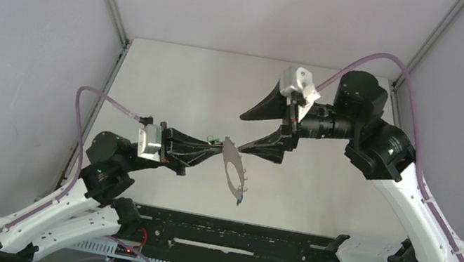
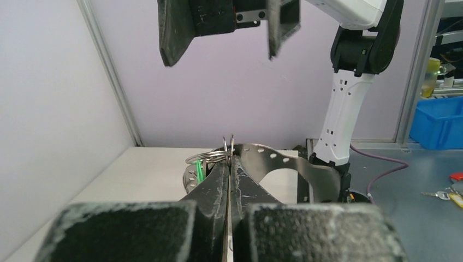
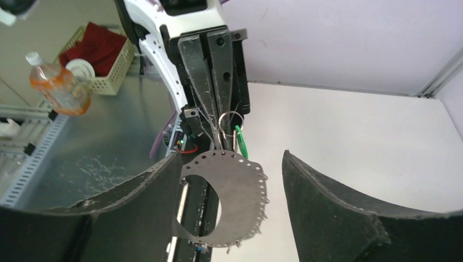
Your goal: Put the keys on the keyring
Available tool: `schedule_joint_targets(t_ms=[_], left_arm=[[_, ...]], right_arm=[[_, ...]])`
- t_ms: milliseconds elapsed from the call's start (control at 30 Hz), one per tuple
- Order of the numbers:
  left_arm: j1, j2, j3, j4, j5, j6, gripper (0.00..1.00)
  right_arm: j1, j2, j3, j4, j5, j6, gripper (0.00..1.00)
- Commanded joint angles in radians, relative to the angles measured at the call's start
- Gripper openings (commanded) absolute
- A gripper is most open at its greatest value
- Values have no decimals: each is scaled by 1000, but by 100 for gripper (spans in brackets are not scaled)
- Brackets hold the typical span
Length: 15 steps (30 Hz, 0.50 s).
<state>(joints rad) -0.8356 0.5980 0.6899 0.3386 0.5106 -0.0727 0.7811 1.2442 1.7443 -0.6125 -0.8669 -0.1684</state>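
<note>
Right wrist: bottle (image 3: 54, 83), basket (image 3: 112, 82) beyond keyring (image 3: 240, 196)

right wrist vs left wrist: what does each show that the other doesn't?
Right wrist only: the keyring face-on, plus a bottle and a basket off the table.
Left wrist only: the keyring at a slant, the right arm's white link, and a blue bin.
Both: the left gripper shut on the keyring, the green key hanging by its fingers, and the right gripper open.
</note>
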Motion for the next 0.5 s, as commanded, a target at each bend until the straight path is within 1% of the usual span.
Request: schedule_joint_targets(t_ms=[0,33,133,300,467], left_arm=[[4,-6,50,-9,-9,-38,0],[3,-10,46,-10,3,-30,0],[4,-14,40,-13,-1,-9,0],[4,-21,34,-24,-17,4,0],[4,-30,31,-28,-7,21,0]], right_arm=[[89,10,-16,-10,105,-131,74],[104,11,-16,-10,119,-147,71],[144,17,-14,-10,127,-188,65],[202,52,40,-71,190,-236,57],[239,92,82,-147,236,-280,54]])
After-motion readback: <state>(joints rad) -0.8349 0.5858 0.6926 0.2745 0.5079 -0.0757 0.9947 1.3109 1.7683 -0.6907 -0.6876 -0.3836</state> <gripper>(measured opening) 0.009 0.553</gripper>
